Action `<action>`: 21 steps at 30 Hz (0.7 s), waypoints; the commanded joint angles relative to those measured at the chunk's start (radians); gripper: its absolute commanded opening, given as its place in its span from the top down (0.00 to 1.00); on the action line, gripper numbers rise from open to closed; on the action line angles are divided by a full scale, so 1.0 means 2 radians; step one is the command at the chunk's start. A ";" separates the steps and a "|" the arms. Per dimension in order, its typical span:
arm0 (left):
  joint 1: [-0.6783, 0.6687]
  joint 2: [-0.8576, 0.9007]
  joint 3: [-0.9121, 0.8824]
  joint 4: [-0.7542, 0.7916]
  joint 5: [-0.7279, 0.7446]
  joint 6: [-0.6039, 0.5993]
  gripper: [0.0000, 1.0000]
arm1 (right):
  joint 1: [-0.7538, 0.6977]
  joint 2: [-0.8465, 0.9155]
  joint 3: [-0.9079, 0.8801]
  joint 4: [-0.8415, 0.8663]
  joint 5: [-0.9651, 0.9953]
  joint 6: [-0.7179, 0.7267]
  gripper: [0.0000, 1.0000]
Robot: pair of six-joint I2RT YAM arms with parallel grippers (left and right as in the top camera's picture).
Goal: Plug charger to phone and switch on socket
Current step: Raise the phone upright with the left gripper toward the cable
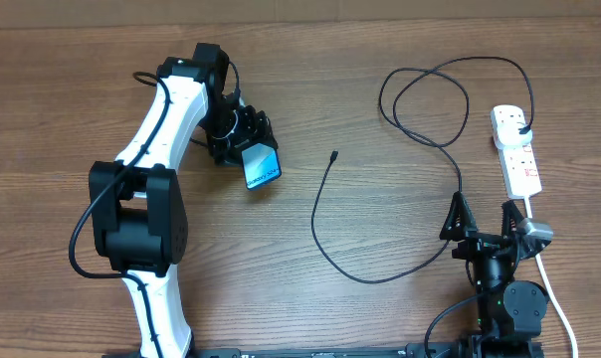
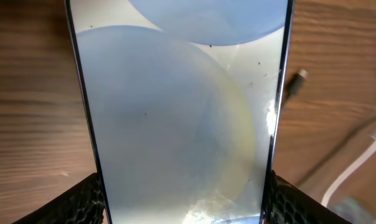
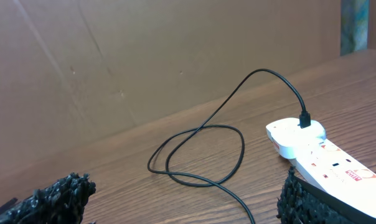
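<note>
Two arms stand at the bench [image 1: 72, 89]. The left arm [image 1: 171, 109] rises from the near edge, folds at a black elbow and runs up and away. Its wrist then turns back down toward the right. The left jaws stand partly open around the phone [image 1: 263, 165] and clasp it by its two long edges. In the wrist view the black fingers [image 2: 82, 202] press on either side of its lower end. The phone sits tilted left of the bench's middle, its screen lit pale blue with soft round shapes. The small dark print on it is too fine for us to read. We cannot tell whether it touches the bench.

The right arm [image 1: 501, 293] sits low at the near right edge. The right jaws are spread wide with nothing between them, pointing toward the socket [image 1: 516, 151] just beyond.

The socket is a white strip with red marks, lying at the far right. The charger [image 1: 380, 280] leaves a white plug [image 1: 521, 125] in it, loops once, then sweeps along the bench. Its tip [image 1: 334, 156] lies loose near the phone's right, apart from it. We cannot tell how the switches stand.
</note>
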 commanded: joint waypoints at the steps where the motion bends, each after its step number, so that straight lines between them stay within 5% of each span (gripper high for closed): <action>1: 0.002 0.001 0.017 -0.006 0.080 -0.002 0.43 | 0.003 -0.004 -0.005 0.002 0.004 0.000 0.00; 15: 0.001 0.001 0.017 -0.037 0.252 -0.002 0.44 | 0.003 -0.004 -0.005 0.002 0.004 0.000 0.00; 21: 0.001 0.001 0.017 -0.055 0.267 -0.030 0.44 | 0.003 -0.004 -0.005 0.002 0.004 0.000 0.00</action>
